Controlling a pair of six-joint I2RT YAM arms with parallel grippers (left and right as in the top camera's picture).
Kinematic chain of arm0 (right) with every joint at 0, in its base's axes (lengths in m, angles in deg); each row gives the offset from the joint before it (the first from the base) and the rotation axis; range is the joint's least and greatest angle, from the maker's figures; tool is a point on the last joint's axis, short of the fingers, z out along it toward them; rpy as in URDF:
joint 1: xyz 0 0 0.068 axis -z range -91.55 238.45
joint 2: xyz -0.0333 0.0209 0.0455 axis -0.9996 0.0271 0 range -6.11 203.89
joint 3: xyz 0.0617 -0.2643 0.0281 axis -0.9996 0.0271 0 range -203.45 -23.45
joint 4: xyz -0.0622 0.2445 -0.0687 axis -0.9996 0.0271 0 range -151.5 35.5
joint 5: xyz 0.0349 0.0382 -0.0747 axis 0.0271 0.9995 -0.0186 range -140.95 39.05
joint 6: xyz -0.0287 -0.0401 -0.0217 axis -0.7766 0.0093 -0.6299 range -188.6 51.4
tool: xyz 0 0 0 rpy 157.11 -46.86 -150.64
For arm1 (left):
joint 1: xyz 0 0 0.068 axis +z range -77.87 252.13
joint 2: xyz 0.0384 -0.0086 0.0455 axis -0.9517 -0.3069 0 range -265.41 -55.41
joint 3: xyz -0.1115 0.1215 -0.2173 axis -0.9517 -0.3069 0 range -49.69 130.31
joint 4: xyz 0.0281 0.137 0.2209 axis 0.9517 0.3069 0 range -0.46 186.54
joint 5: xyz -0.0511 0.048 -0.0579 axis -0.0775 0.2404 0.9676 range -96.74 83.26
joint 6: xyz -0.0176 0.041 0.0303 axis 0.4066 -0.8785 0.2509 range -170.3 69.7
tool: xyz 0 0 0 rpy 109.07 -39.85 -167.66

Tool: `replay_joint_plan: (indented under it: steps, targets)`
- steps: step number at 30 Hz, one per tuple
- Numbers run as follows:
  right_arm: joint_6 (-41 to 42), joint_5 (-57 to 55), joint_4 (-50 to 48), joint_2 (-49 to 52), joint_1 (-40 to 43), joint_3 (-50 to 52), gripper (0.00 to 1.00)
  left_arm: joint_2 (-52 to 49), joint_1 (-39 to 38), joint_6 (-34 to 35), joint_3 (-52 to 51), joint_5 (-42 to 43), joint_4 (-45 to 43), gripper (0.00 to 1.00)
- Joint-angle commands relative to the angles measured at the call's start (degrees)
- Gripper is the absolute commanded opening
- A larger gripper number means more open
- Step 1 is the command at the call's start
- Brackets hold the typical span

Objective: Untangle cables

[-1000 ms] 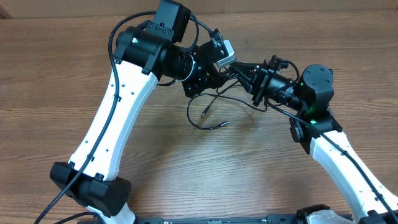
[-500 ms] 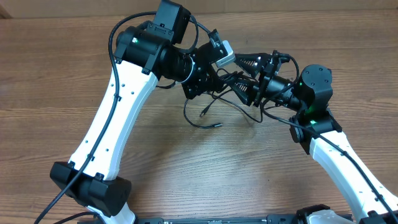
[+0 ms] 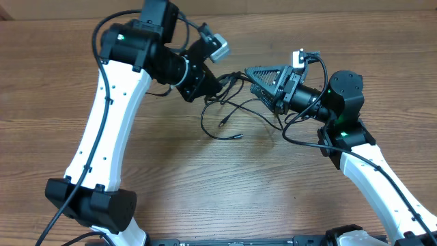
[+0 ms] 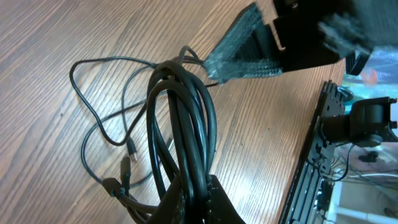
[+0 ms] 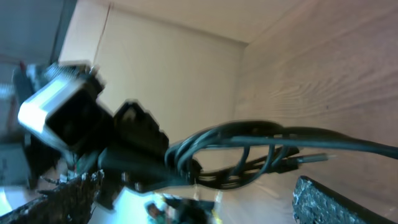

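The cables are thin black cords: a coiled bundle plus loose loops trailing onto the wooden table, with small plugs at the ends. My left gripper is shut on the coiled bundle, which runs down between its jaws. Loose loops and plugs lie on the near side of the bundle. My right gripper stands open just right of the bundle, with one finger near the bundle's top. From the right wrist, the cables cross ahead of the open gripper, untouched.
The left arm's white link slants across the left half of the table, and the right arm comes in from the lower right. A black frame runs along the table's near edge.
My right gripper has opened and let go of the cables. My left arm has swung to the left with the bundle, widening the gap between the two grippers.
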Motion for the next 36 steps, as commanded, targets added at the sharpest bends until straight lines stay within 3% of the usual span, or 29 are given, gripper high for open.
replay_joint_plan:
  steps: [1,2,8,13,18,20,22,24,26,29,30,36]
  targets:
    - [-15.1,6.2,-1.1,-1.0,0.2,-0.3,1.00,-0.3,0.0,-0.9,0.1,1.5,0.9,0.04]
    - [-20.9,8.5,-1.0,-1.0,0.2,-0.3,1.00,-0.3,-0.1,-2.8,0.1,1.6,1.8,0.04]
    - [-37.6,13.2,-0.8,-1.0,0.2,-0.3,0.96,-0.3,-0.2,-5.7,0.1,1.1,5.0,0.04]
    - [-45.3,12.9,-0.9,-1.0,0.2,-0.4,0.97,-0.3,-0.1,-5.7,0.1,1.0,6.0,0.04]
    - [-53.0,3.8,4.9,-1.1,0.2,-3.7,0.96,-0.3,-0.1,-5.4,0.1,1.1,6.0,0.04]
    - [-60.2,0.4,12.2,-1.1,0.2,-6.8,0.94,-0.3,-0.1,-5.2,0.1,1.1,6.0,0.04]
    - [-72.5,-3.9,22.6,-1.1,-0.7,-11.7,0.86,-0.3,-0.1,-5.2,0.1,1.2,6.0,0.04]
    - [-81.7,-7.0,26.7,-1.5,-1.9,-13.7,0.82,-0.3,-0.1,-5.2,0.1,1.6,6.1,0.04]
    - [-91.8,-9.0,29.1,-2.2,-3.3,-14.2,0.70,-0.3,-0.1,-4.9,0.1,1.6,6.1,0.04]
    - [-102.6,-9.2,32.7,-3.0,-4.7,-14.2,0.70,-0.3,-0.1,-3.3,0.1,1.6,6.1,0.04]
    - [-106.7,-9.2,35.1,-3.2,-5.5,-14.2,0.78,-0.3,-0.1,-2.4,0.1,2.1,6.1,0.04]
    - [-110.6,-9.8,36.6,-3.2,-7.1,-14.2,0.79,-0.3,-0.2,-2.5,0.1,7.3,6.0,0.04]
